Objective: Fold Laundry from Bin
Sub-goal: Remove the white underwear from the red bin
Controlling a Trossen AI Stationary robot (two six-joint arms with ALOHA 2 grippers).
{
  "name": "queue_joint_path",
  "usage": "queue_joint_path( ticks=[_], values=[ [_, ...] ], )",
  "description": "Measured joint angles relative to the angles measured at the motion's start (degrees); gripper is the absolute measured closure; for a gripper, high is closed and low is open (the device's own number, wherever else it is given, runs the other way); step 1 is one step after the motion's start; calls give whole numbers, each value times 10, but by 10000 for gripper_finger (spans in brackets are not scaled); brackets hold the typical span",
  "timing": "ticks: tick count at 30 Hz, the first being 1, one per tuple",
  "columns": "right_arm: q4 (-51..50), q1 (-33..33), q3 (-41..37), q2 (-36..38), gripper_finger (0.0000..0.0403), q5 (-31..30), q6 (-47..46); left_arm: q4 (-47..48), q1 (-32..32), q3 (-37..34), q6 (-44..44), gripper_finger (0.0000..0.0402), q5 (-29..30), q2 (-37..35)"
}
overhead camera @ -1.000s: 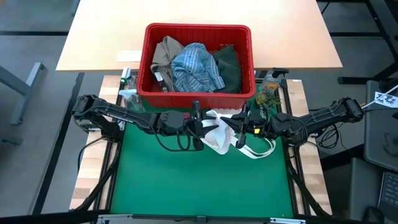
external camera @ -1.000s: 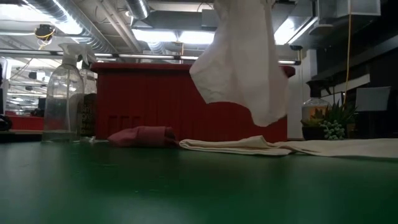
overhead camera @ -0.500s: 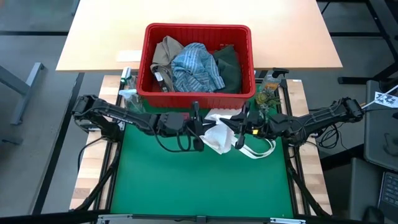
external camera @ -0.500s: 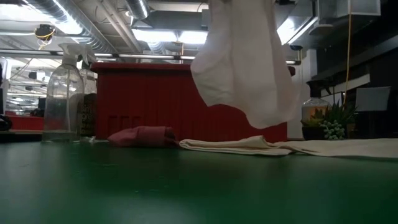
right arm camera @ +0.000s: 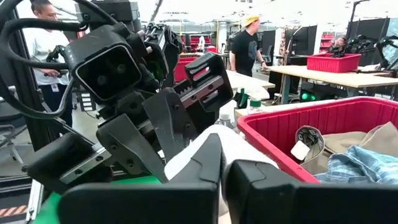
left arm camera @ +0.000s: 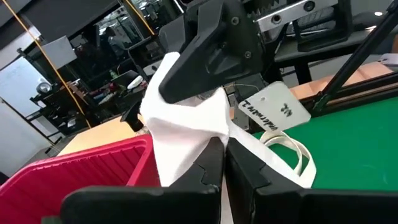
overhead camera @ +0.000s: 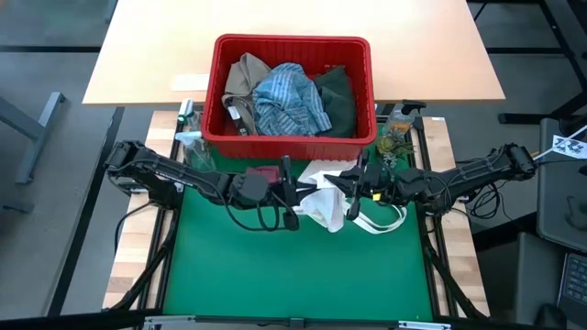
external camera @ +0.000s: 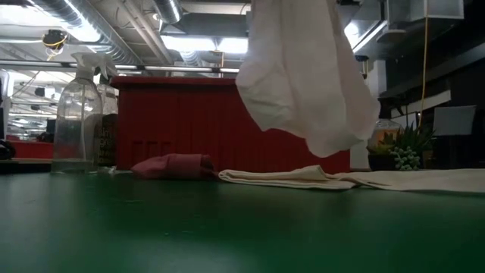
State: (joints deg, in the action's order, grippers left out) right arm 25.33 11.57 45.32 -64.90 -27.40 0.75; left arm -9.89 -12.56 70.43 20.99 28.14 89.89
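Both grippers — left, right — pinch my small white cloth shut, lifted; draw the corners apart evenly before lowering.

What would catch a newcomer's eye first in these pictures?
The small white cloth hangs in mid-air above the green mat, pinched between the left claw and the right claw, both shut on it. Behind them stands the red bin, heaped with laundry.
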Motion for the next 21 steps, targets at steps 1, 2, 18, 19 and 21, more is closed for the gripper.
queue_joint_path(
  ticks=[1, 2, 18, 19, 21],
  values=[
    [-2, 0, 0, 0, 387, 0, 5, 0, 0, 0, 0, 401, 0, 0],
    [-4, 0, 0, 0, 379, 0, 11, 0, 0, 0, 0, 401, 0, 0],
    [-165, 0, 0, 26, 256, -4, 12, 5, 1, -1, -1, 401, 0, 0],
    [-178, 0, 0, 30, 256, -4, 12, 4, 1, -1, -1, 401, 0, 0],
    [-200, 0, 1, 35, 256, -4, 12, 4, 1, -1, -1, 401, 0, 0]
  ],
)
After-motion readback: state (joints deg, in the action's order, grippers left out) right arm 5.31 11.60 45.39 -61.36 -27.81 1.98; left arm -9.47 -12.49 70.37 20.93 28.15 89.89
